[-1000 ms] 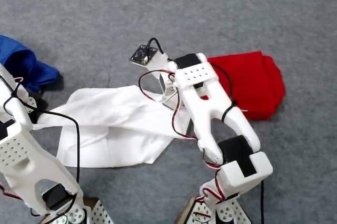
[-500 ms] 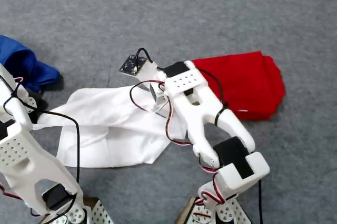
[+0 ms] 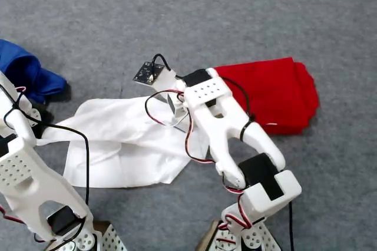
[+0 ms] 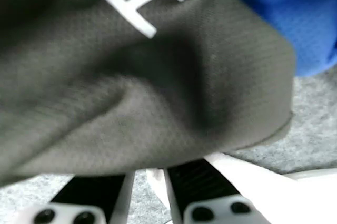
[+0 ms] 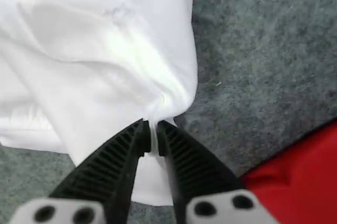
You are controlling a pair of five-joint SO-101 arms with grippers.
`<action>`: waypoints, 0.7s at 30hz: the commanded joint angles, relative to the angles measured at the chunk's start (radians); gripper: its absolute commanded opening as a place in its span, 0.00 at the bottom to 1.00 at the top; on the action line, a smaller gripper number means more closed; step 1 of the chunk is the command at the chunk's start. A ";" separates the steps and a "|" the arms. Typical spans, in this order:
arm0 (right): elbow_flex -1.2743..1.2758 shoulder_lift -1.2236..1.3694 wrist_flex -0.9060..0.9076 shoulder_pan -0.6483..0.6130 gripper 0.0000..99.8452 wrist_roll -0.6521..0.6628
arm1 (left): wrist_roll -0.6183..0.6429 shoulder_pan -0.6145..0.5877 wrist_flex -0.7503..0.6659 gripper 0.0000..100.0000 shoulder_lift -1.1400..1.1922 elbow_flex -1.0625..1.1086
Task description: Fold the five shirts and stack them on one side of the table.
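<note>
Right gripper (image 5: pixel 151 125): I find its fingers (image 5: pixel 126 153) closed on a bunched fold of the white shirt (image 3: pixel 126 145). The cloth is pinched right at the tips, and the rest of the shirt spreads away from them. In the high view this arm reaches in from the near edge of the worktop (image 3: pixel 235 21) towards its middle. Its wrist sits over the right-hand border of the white shirt.

White shirt: it lies rumpled and only partly flattened on the near left part of the worktop, between the two arms. One strip of it is drawn out towards the left edge, where the left arm stands.

Left gripper (image 4: pixel 150 174): it is low at the left edge, with black cloth (image 4: pixel 131 77) pressed close in front of its camera. It is closed.

Red shirt (image 3: pixel 274 95): it is folded into a compact block right of the middle, just beside the right arm's wrist and apart from the white shirt.

Blue shirt (image 3: pixel 23 74): it is bunched at the left edge, beyond the white shirt, and touches the black cloth in the left wrist view.
</note>
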 commanded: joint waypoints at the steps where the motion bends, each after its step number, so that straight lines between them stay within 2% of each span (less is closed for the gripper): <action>1: -0.077 -0.110 0.023 -0.016 0.04 -0.009 | -0.006 0.018 -0.063 0.02 -0.008 -0.012; 21: -0.232 -0.358 0.207 -0.015 0.03 -0.009 | -0.006 0.018 -0.063 0.02 -0.008 -0.012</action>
